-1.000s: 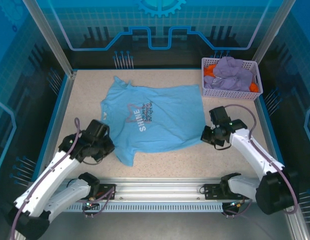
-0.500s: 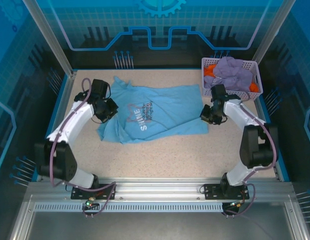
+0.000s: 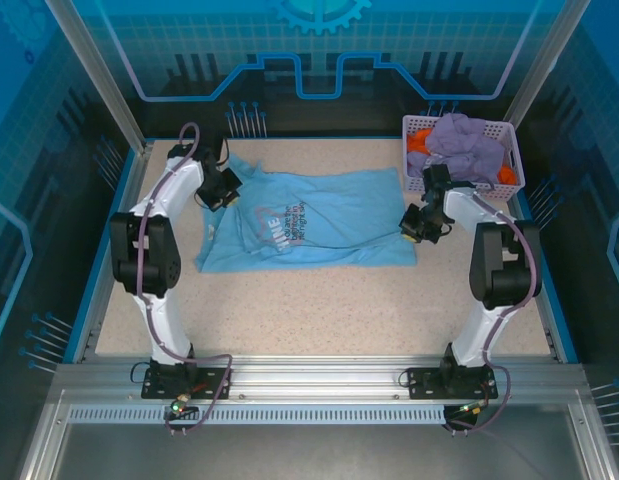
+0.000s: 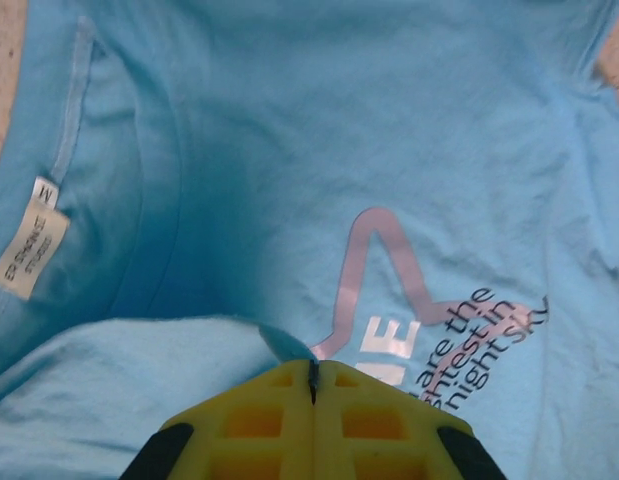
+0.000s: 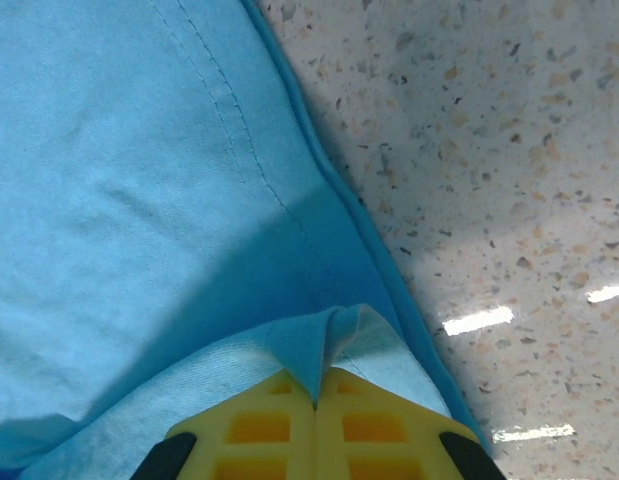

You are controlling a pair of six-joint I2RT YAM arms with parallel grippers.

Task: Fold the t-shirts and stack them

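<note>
- Top external: pinching sky-blue t-shirt [image 3: 319,225] on the table [image 3: 339,310], left gripper [image 3: 229,192] at collar end, right gripper [image 3: 413,228] at hem end.
- Left wrist: clamping tight on a fold beside the lettering [image 4: 459,340].
- Right wrist: clamping tight on the hem.

We see both arms reaching far over the tabletop [image 3: 319,300]. Left gripper [image 3: 221,187] near the far-left corner, jaws pinched together on a fold of the blue t-shirt [image 3: 329,215]. Right gripper [image 3: 417,222] toward the right edge, jaws pinched on its hem.
</note>
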